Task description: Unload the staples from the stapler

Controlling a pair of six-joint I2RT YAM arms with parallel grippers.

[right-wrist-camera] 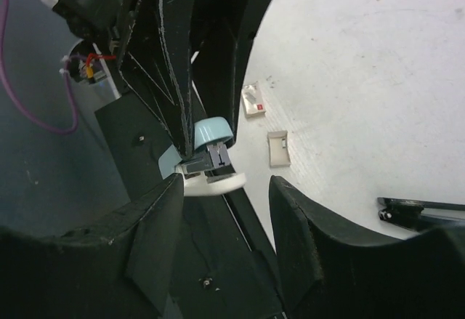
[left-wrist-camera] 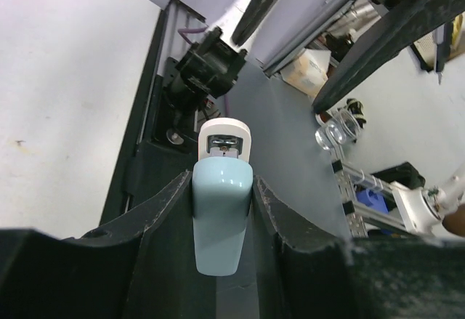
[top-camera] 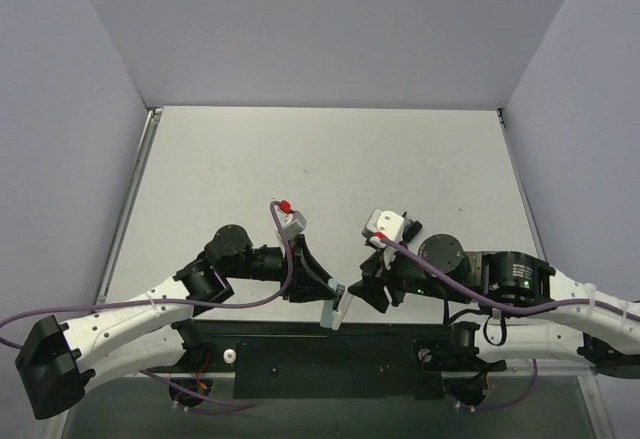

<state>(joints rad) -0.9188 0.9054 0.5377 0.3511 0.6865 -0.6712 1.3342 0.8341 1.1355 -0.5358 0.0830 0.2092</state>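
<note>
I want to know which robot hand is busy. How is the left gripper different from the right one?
The left gripper is shut on the pale blue bar; the right gripper is open and holds nothing. The left gripper points right, the right gripper points left, toward it. Both have black fingers.

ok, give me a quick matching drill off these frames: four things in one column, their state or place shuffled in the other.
Things:
1. pale blue bar
2. right hand
3. slim black object
4. red-marked scrap

States or places:
A. open, gripping nothing
B. lying on the table, at the lower right edge of the right wrist view
C. clamped in the left hand
D. on the table beside a beige scrap

Pairs: 1-C, 2-A, 3-B, 4-D
</note>
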